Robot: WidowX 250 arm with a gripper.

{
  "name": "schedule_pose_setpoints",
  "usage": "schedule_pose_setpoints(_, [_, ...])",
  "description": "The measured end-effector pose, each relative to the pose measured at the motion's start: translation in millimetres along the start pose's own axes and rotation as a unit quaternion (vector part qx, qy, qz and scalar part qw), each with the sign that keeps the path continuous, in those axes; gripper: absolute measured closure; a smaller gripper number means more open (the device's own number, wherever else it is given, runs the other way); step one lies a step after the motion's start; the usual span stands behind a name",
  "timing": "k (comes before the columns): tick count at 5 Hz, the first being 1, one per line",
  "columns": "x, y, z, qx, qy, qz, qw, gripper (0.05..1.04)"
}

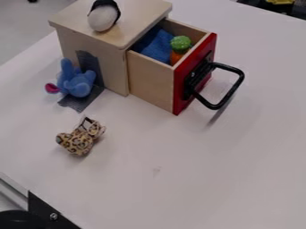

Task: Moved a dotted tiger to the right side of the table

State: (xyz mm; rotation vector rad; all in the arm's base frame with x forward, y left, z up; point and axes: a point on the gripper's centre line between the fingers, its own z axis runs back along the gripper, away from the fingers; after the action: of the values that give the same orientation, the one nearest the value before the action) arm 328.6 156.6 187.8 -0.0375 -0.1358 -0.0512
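And there is the dotted tiger (79, 138), small and plush, down on the pale table (197, 179) in the left part of the view, spots all over it! It lies by itself, nearer the camera than the wooden cabinet (95, 47) and well apart from the red drawer front (194, 74). As for the gripper, whether its jaws are clenched or released cannot be told.

Over to the cabinet, and its drawer (149, 82) is pulled out towards the right, a black looped handle (234, 90) jutting from that red front. Inside the drawer sits a crumpled blue cloth (156, 46), and just beside it, close behind the front, a toy carrot (179, 50), orange below with a bumpy green top.

Up on the cabinet's flat top sits a rounded toy (103, 18), pale on the near side and black above. Down at the cabinet's left side it's a blue plush (78, 82) with a magenta tip, right by the dark tape (91, 67) that runs down the wood and onto the table.

Bottom left corner now: a black plate (44, 210) with a screw (53, 216) in it, and a rounded black part (21, 220) beside that.
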Motion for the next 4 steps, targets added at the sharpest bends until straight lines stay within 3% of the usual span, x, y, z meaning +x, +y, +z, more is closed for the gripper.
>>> schedule_pose_setpoints(1, [-2.6, -0.8, -14.1, -0.012, 0.019, 0.002, 0.9998, 0.084])
schedule_pose_setpoints(2, [-29.1, -20.5, -31.0, -0.043, 0.037, 0.012, 0.9983, 0.084])
schedule_pose_setpoints(3, [-56.5, -41.3, -32.6, -0.040, 0.036, 0.007, 0.9985, 0.084])
schedule_pose_setpoints(4, [-87.5, -57.3, -50.5, -0.017, 0.041, 0.021, 0.9988, 0.084])
